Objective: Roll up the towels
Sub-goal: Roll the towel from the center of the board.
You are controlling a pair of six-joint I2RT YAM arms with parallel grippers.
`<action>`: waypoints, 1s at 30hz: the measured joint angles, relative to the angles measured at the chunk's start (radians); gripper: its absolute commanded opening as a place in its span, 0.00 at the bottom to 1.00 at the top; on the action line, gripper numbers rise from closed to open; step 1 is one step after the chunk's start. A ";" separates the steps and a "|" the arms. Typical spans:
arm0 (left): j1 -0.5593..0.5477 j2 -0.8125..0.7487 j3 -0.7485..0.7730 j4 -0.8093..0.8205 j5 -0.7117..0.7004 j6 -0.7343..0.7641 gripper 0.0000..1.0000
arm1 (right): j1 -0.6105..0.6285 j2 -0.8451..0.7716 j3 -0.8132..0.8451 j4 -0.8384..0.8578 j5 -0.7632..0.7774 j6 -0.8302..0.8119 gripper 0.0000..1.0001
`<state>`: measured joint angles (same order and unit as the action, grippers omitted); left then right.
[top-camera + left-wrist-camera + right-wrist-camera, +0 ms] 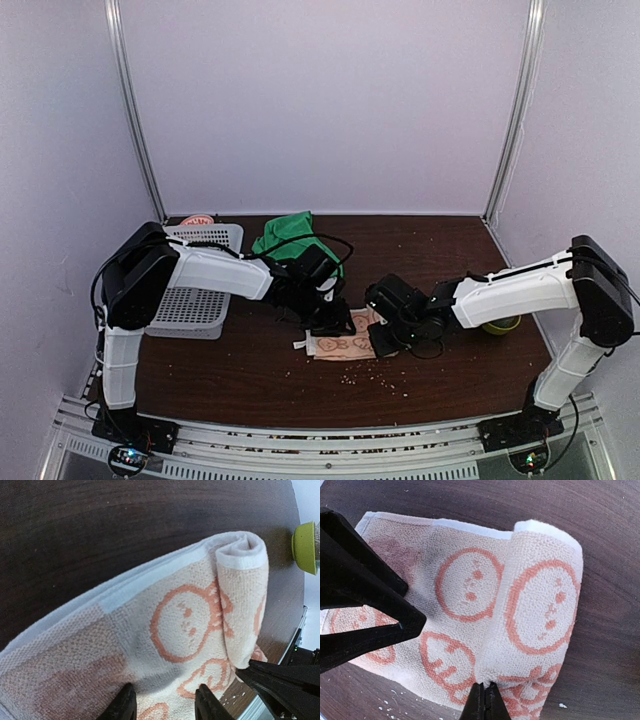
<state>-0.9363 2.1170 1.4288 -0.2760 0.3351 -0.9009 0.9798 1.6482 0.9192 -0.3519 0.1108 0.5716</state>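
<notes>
The pinkish-beige towel (345, 345) with orange cartoon faces lies on the dark table, its right end folded over into a roll (540, 605). My right gripper (485, 700) is shut on the near edge of that rolled fold; it shows in the top view (385, 335). My left gripper (162, 702) is open, its fingertips resting on the flat part of the towel (150, 645); it shows in the top view (330, 322). The green towel (290, 235) lies crumpled at the back, behind the left arm.
A grey plastic basket (195, 290) stands at the left with a pink object (198, 219) behind it. A yellow-green bowl (500, 325) sits at the right, also seen in the left wrist view (306, 547). Crumbs (375, 375) dot the table near the front.
</notes>
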 measured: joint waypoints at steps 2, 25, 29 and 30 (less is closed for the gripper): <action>0.000 0.000 0.000 0.002 0.003 -0.003 0.41 | 0.001 0.008 0.000 0.009 -0.006 0.000 0.00; 0.000 -0.068 0.001 0.058 0.090 -0.102 0.34 | -0.027 0.026 -0.082 0.181 -0.088 0.060 0.10; 0.001 -0.076 0.019 0.078 0.100 -0.121 0.25 | -0.032 0.024 -0.089 0.194 -0.094 0.063 0.10; 0.002 -0.076 0.022 0.085 0.104 -0.124 0.22 | -0.033 0.023 -0.091 0.197 -0.096 0.064 0.09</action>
<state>-0.9344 2.0407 1.4506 -0.1913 0.4393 -1.0252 0.9466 1.6714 0.8284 -0.1547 0.0151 0.6353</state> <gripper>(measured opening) 0.286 0.097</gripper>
